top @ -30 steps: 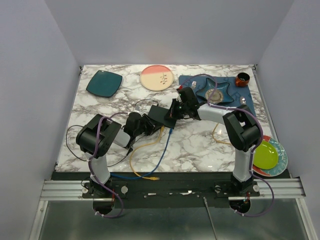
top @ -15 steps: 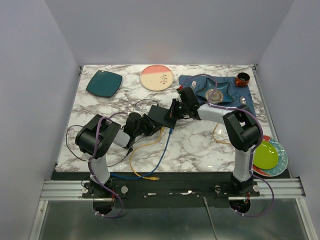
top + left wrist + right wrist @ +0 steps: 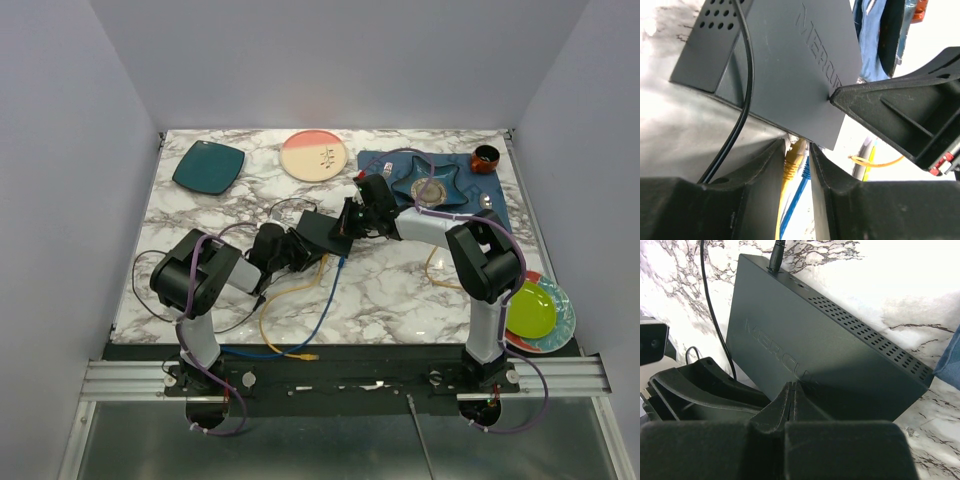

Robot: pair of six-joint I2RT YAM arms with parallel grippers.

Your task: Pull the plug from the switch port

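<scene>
Obs. The switch (image 3: pixel 318 232) sits mid-counter (image 3: pixel 400 290), caught between the two hands. The left hand (image 3: pixel 797 150) is at its socket edge, and the right hand (image 3: pixel 791 390) is on its lid from the opposite side.

Right hand: clenched, fingers pressed together with nothing between them. The joined tips touch the switch's flat top, just beside the embossed lettering.

Left hand: fingers (image 3: pixel 765 185) are parted by a narrow gap and pushed up to the switch's edge. In that gap sits the yellow plug (image 3: pixel 792 159). The blue plug (image 3: pixel 805 171) is just beside it, toward the hand's right finger. The yellow plug lies against the left finger, with its head running up under the lip of the lid. How the plugs sit in the sockets is hidden there. I cannot tell whether the fingers actually pinch either plug.

Cables: the yellow cable (image 3: pixel 275 305) and blue cable (image 3: pixel 322 310) trail back from the left hand across the marble toward the arm bases. A thin black cord (image 3: pixel 747 75) drapes over the lid on the side of the left hand's left finger.

Beyond both hands and well apart from them lie a teal plate (image 3: pixel 208 165) and a pink plate (image 3: pixel 314 156).
</scene>
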